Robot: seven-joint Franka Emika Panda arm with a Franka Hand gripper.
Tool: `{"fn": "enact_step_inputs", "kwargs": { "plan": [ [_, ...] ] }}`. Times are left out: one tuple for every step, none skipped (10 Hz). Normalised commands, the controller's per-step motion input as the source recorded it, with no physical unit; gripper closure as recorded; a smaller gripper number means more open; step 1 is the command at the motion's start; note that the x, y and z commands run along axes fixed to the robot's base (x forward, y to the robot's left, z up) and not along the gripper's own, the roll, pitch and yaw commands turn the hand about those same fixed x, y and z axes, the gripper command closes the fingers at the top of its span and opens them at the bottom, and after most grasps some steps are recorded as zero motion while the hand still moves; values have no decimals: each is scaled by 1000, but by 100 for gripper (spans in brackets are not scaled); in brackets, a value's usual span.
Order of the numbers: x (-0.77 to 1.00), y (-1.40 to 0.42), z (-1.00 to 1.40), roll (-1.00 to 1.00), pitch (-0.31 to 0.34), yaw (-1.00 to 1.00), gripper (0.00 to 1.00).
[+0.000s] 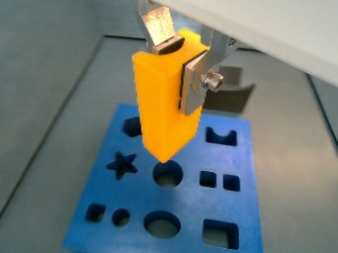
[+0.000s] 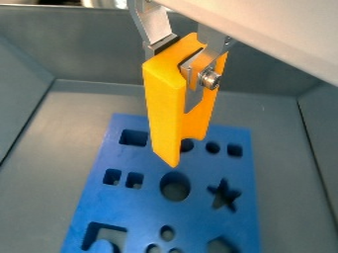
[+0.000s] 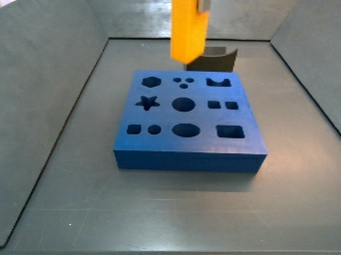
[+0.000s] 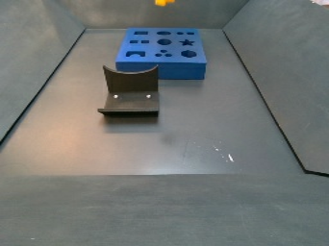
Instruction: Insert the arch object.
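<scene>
Gripper jaws clamped on the arch object, hanging above the blue board, gripper body cropped out of both side views, fixture on the counter

This looks like a robot lab test cell: bare grey metal walls enclose a grey floor, with the gripper at upper centre, seemingly above a blue board.
</scene>
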Motion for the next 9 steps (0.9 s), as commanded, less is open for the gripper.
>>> {"fn": "enact_step_inputs", "kwargs": {
  "plan": [
    [369, 229, -360, 59, 0, -777, 100],
    [414, 291, -311, 0, 0, -743, 100],
    [437, 309, -297, 0, 0, -720, 100],
    [440, 311, -291, 0, 0, -717, 100],
    [440, 311, -300, 0, 4, -717, 100],
    [440, 306, -286, 0, 0, -726, 100],
    [446, 306, -271, 0, 0, -731, 100],
    [446, 300, -266, 0, 0, -737, 100],
    [431, 283, -243, 0, 0, -763, 100]
  ]
}}
